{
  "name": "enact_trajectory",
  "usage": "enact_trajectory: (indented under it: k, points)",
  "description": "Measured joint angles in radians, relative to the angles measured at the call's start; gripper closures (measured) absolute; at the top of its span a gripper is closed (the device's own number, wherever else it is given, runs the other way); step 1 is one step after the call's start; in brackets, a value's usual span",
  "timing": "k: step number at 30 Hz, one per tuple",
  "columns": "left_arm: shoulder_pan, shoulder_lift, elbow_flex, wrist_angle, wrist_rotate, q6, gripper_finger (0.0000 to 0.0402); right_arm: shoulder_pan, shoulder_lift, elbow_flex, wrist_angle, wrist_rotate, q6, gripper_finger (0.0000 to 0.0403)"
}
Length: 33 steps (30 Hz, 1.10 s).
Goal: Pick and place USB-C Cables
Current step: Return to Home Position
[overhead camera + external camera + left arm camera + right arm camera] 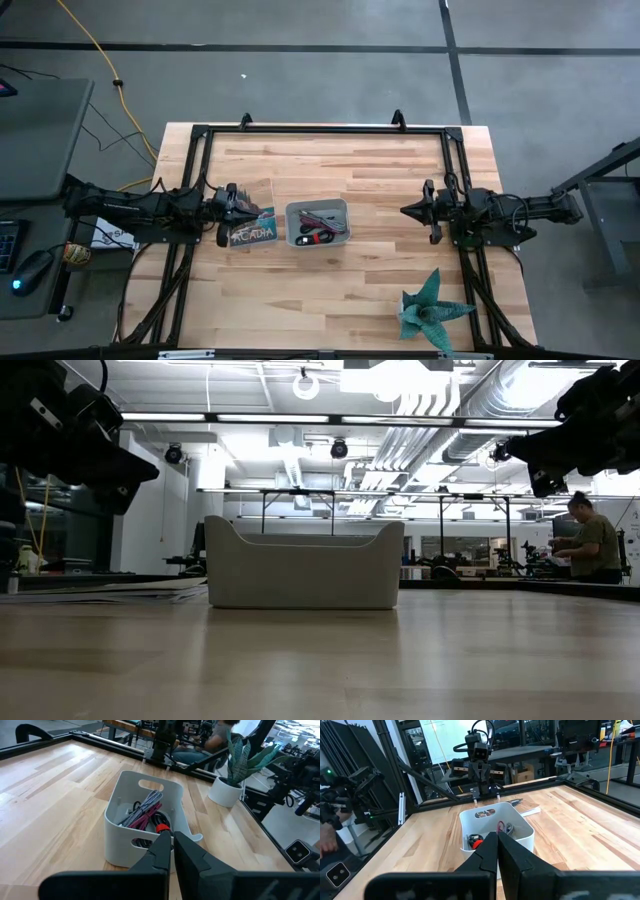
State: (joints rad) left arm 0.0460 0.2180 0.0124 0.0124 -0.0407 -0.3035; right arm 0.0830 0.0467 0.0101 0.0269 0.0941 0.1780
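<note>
A small grey tray [318, 222] stands near the middle of the table, and the USB-C cables [317, 229] lie bundled on its floor. The left wrist view shows a grey braided one [143, 806], a purple one [145, 816] and one with a red part [161, 827]. My left gripper [246, 206] is shut and hovers to the tray's left, well above the table, touching nothing. At the tray's right my right gripper [404, 211] is shut too, raised and pointing at the tray [496, 825]. Both grippers [173, 836] [498, 835] show closed fingertips in their own wrist views.
A dark printed card [252, 233] lies flat on the table just left of the tray, under my left gripper. A potted plant [432, 308] stands near the front right edge. A black frame [320, 130] borders the table. A person [592, 542] works far behind the table.
</note>
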Motion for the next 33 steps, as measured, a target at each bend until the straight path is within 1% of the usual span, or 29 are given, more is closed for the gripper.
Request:
enact_trajectory:
  k: [19, 22, 24, 30, 33]
  points:
    - [0.000, 0.000, 0.000, 0.000, 0.000, 0.000, 0.0398, 0.000, 0.000, 0.000, 0.000, 0.000, 0.000, 0.0403]
    - [-0.033, -0.008, 0.000, 0.000, -0.007, 0.000, 0.0398, 0.000, 0.000, 0.000, 0.000, 0.000, -0.002, 0.0403]
    - [-0.039, -0.040, 0.000, -0.002, 0.000, 0.000, 0.0398, 0.000, 0.000, 0.000, 0.000, 0.000, 0.001, 0.0403]
    - [-0.068, -0.217, 0.001, 0.000, 0.002, 0.000, 0.0398, 0.000, 0.000, 0.000, 0.000, 0.000, 0.000, 0.0403]
    - [-0.072, -0.215, 0.000, 0.035, 0.005, 0.000, 0.0398, 0.000, 0.000, 0.000, 0.000, 0.000, -0.002, 0.0403]
